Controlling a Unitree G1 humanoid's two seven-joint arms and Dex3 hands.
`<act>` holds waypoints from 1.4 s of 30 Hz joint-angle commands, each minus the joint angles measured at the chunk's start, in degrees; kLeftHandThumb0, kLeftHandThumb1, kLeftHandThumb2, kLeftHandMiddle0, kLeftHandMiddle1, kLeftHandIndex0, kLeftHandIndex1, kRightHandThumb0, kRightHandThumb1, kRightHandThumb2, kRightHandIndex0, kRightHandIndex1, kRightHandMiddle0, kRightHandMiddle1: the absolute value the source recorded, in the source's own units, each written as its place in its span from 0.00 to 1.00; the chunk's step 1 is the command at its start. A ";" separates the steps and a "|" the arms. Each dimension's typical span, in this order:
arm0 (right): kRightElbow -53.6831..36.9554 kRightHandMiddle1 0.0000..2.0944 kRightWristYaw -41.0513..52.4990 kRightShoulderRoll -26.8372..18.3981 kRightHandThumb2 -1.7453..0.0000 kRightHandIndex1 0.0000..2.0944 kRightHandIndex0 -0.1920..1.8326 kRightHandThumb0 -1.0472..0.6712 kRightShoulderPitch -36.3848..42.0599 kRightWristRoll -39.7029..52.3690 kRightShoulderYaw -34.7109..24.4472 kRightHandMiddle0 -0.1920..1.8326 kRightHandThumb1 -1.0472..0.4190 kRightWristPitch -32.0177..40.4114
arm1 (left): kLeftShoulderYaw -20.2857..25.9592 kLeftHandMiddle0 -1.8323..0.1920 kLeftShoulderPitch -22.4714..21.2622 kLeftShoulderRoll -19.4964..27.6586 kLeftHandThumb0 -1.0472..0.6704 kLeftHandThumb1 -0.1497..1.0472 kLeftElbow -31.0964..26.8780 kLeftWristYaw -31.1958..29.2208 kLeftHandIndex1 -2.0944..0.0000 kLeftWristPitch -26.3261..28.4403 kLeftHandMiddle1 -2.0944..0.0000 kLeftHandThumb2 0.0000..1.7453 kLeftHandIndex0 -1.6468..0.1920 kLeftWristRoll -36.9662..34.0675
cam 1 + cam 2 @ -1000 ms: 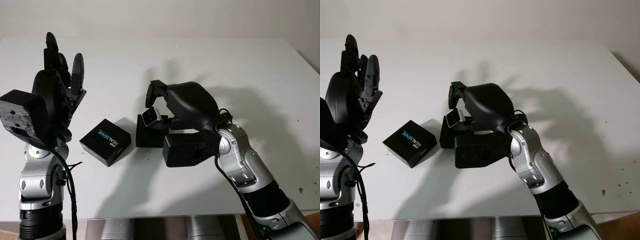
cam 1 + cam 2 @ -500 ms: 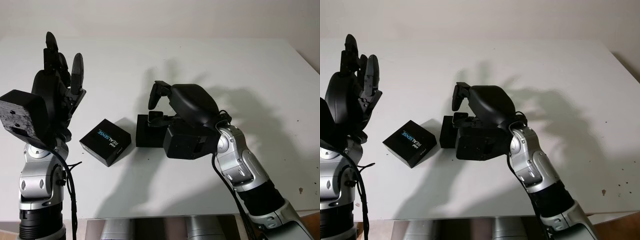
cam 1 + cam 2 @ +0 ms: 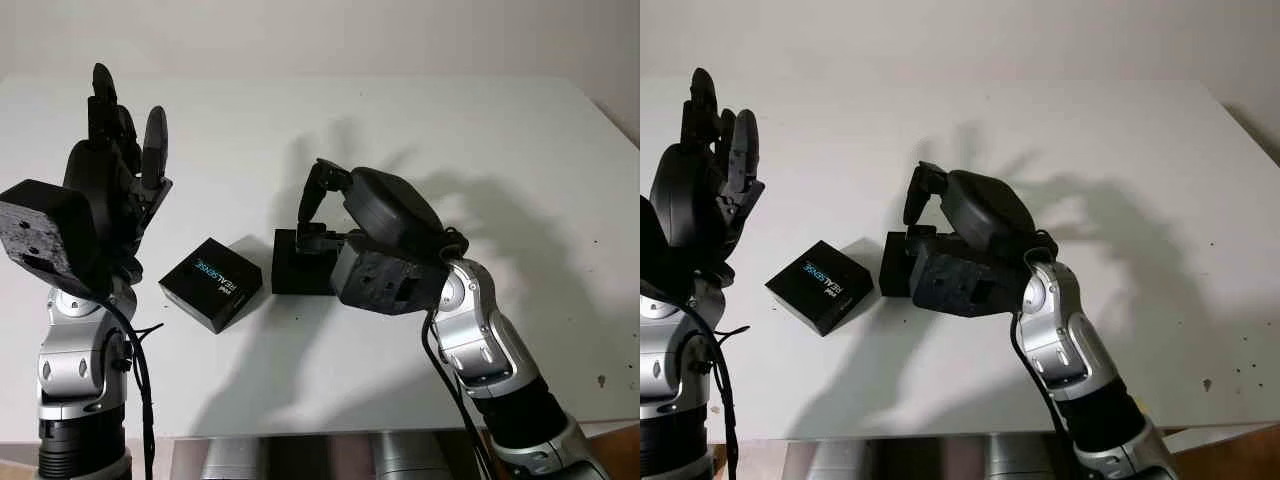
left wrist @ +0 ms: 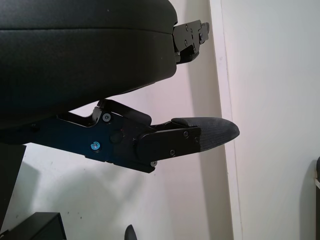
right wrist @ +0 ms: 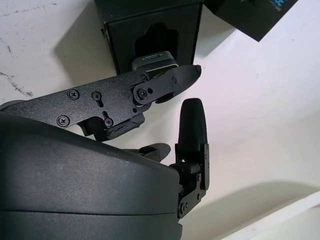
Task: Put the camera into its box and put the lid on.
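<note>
My right robot hand hovers above the box at frame centre, holding the camera, half hidden by my finger. My left robot hand is raised open at left.

White table carries two black items. Black open box stands near table middle, partly hidden behind black right hand, whose fingers reach down over box. Black rectangular lid with blue-white print lies flat just left of box. Black left hand raised at left, open, holds nothing.
</note>
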 commanded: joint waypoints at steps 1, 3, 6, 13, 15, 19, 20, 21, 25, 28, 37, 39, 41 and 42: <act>-2.16 0.57 0.37 -0.86 0.97 0.02 0.26 0.28 0.28 -0.18 -0.37 0.16 0.03 -0.05 | 0.11 1.00 -0.36 0.76 0.24 1.00 -0.49 -0.28 1.00 -0.09 1.00 0.30 1.00 0.11; -2.50 0.37 0.44 -1.80 0.97 0.01 0.22 0.24 0.23 -0.37 -0.54 0.18 0.05 -1.00 | 0.15 1.00 -0.24 0.70 0.24 1.00 -0.59 -0.28 1.00 -0.02 1.00 0.30 1.00 0.10; -0.75 0.21 0.40 -2.78 0.97 0.01 0.17 0.21 0.12 2.21 -1.72 0.20 0.07 -3.53 | 0.29 1.00 -0.36 0.47 0.24 1.00 -0.63 -0.05 1.00 -0.13 1.00 0.30 1.00 -0.01; 6.05 0.12 -1.51 -3.83 0.97 0.02 0.15 0.17 -0.33 5.70 -3.14 0.23 0.10 -8.02 | 0.50 1.00 -0.11 0.46 0.25 1.00 -0.70 -0.18 1.00 -0.48 1.00 0.29 1.00 -0.25; 7.75 0.12 -2.75 -3.90 0.97 0.02 0.15 0.18 -0.51 5.48 -3.07 0.24 0.11 -8.79 | 0.53 1.00 0.03 0.60 0.25 1.00 -0.72 -0.35 1.00 -0.35 1.00 0.29 1.00 -0.30; 10.25 0.11 -4.41 -3.96 0.97 0.03 0.16 0.20 -1.23 4.82 -2.80 0.26 0.11 -9.42 | 0.55 1.00 0.13 0.73 0.24 1.00 -0.56 -0.70 1.00 -0.55 1.00 0.29 1.00 -0.33; 11.01 0.11 -4.99 -3.89 0.97 0.03 0.16 0.20 -1.45 4.55 -2.68 0.26 0.11 -9.60 | 0.51 1.00 0.14 0.83 0.24 1.00 -0.58 -0.75 1.00 -0.47 1.00 0.30 1.00 -0.18; 11.78 0.11 -5.50 -3.74 0.97 0.03 0.16 0.20 -1.66 4.32 -2.56 0.27 0.12 -9.69 | 0.49 1.00 0.11 0.89 0.24 1.00 -0.59 -0.78 1.00 -0.38 1.00 0.30 1.00 -0.07; 14.92 0.11 -7.08 -2.39 0.97 0.03 0.17 0.20 -2.40 4.75 -2.49 0.28 0.12 -9.48 | 0.64 1.00 0.01 0.63 0.24 1.00 -0.75 -0.70 1.00 -0.03 1.00 0.30 1.00 -0.27; 18.11 0.11 -8.70 -0.66 0.97 0.04 0.18 0.22 -2.56 7.43 -3.63 0.29 0.12 -10.37 | 0.59 1.00 0.08 0.71 0.24 1.00 -0.97 -0.65 1.00 0.22 1.00 0.30 1.00 -0.15; 25.75 0.14 -13.05 -0.17 0.97 0.04 0.21 0.24 -3.20 10.88 -4.42 0.34 0.11 -16.46 | 1.02 1.00 0.21 0.59 0.25 1.00 -0.96 -1.04 1.00 0.03 1.00 0.30 1.00 -0.60; 26.72 0.15 -13.34 -0.26 0.97 0.04 0.22 0.23 -3.35 10.78 -4.17 0.35 0.11 -17.41 | 1.05 1.00 0.07 0.49 0.25 1.00 -0.78 -1.01 1.00 -0.14 1.00 0.30 1.00 -0.68; 27.24 0.16 -13.19 -0.26 0.97 0.04 0.22 0.23 -3.33 10.93 -4.09 0.34 0.11 -17.95 | 0.85 1.00 0.01 0.63 0.25 1.00 -0.82 -1.02 1.00 -0.03 1.00 0.30 1.00 -0.46; 27.21 0.16 -12.90 -0.22 0.97 0.04 0.22 0.23 -3.25 11.13 -4.11 0.34 0.11 -17.97 | 0.81 1.00 -0.03 0.60 0.25 1.00 -0.87 -0.95 1.00 0.09 1.00 0.30 1.00 -0.44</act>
